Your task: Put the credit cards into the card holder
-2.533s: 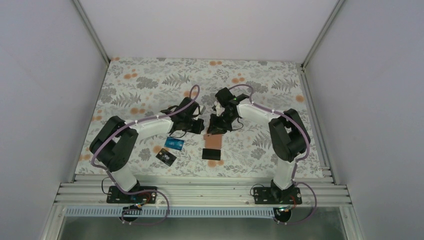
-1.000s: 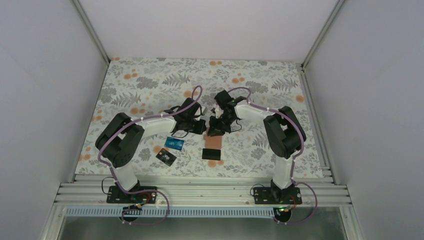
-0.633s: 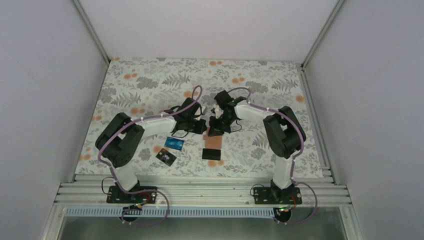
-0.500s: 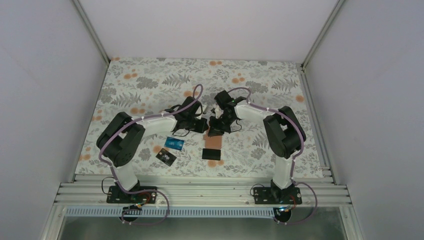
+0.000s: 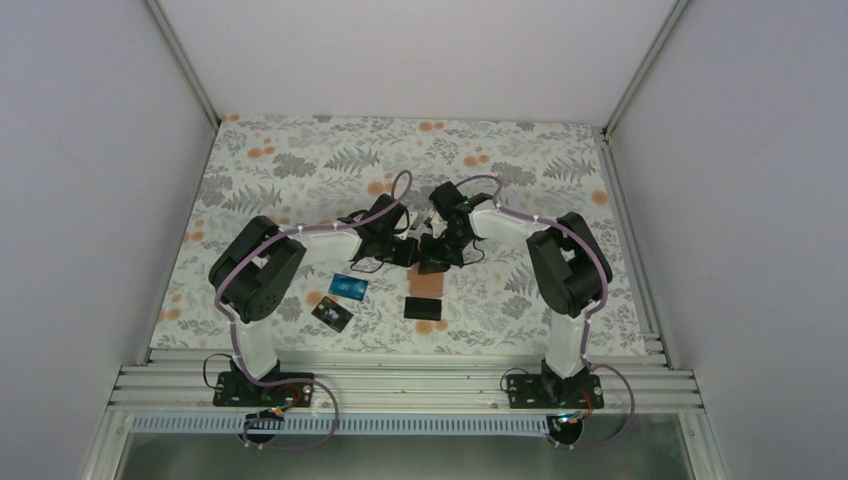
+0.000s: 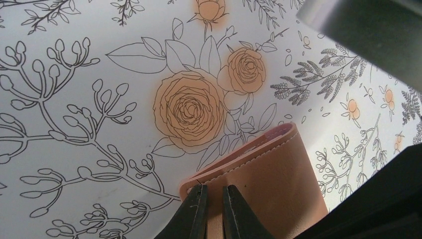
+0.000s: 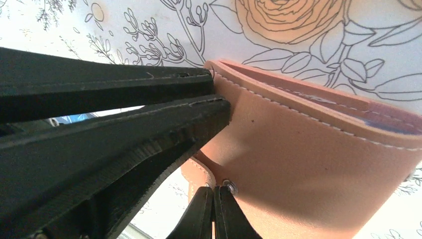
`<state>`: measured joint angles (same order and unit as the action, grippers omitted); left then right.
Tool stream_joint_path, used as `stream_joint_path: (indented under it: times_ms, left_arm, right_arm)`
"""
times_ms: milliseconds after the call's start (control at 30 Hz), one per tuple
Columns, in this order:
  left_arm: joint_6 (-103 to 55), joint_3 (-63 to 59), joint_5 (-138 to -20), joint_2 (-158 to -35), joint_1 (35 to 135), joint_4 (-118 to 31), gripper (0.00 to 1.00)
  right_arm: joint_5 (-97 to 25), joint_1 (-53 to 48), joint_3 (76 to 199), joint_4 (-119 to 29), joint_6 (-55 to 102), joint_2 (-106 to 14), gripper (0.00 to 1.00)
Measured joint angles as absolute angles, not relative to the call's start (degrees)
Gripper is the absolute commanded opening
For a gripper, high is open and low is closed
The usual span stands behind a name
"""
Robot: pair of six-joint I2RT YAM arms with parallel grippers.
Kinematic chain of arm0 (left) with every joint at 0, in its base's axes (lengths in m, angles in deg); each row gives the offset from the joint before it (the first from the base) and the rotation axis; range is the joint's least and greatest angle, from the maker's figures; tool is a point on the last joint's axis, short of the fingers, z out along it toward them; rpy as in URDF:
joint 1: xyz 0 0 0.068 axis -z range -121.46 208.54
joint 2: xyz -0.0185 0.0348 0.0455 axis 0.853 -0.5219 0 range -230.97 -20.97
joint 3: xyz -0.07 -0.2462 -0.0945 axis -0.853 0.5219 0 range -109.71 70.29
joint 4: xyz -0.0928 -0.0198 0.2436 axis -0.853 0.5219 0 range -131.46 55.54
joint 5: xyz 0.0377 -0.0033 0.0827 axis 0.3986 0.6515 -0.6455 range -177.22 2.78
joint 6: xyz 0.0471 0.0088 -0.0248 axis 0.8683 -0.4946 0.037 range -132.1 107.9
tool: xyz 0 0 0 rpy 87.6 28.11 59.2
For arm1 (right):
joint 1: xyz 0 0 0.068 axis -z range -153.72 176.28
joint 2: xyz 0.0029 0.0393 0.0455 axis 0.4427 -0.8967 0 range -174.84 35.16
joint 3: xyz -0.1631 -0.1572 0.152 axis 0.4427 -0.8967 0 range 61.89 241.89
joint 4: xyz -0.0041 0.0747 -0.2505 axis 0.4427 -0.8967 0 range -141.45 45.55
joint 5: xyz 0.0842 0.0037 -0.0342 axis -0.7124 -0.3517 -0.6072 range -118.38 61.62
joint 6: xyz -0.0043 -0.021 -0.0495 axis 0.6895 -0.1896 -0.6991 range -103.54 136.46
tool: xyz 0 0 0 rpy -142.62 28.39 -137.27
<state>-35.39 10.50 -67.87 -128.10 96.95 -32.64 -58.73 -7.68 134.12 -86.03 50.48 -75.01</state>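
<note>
The two dark fingers [image 6: 191, 214] of the left gripper [image 6: 214, 188] rise from the bottom edge, tips drawn close together with only a narrow slit between them, pinching the near corner of the card holder [image 6: 271, 184]. The holder is tan-brown leather with pale stitching along its border and a thin pinkish strip showing at its far edge. It lies on the worktop [image 6: 74, 99], whose white cloth is printed with line-drawn leaves, buds and an orange rose [image 6: 189, 108] just beyond the holder. A black shape [image 6: 383, 204] fills the lower right corner, overlapping the holder's right side, and a blurred grey shape [image 6: 368, 25] crosses the upper right.
</note>
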Motion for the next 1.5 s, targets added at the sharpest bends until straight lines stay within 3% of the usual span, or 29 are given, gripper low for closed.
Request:
stream_joint_path:
  times_ms: [1500]
  left_arm:
    - [-35.26,10.63,-67.52,-128.27,96.95,-33.44,0.11]
  right_arm:
    - [-57.00,-7.11,133.77,-86.82,50.69,-74.81,0.05]
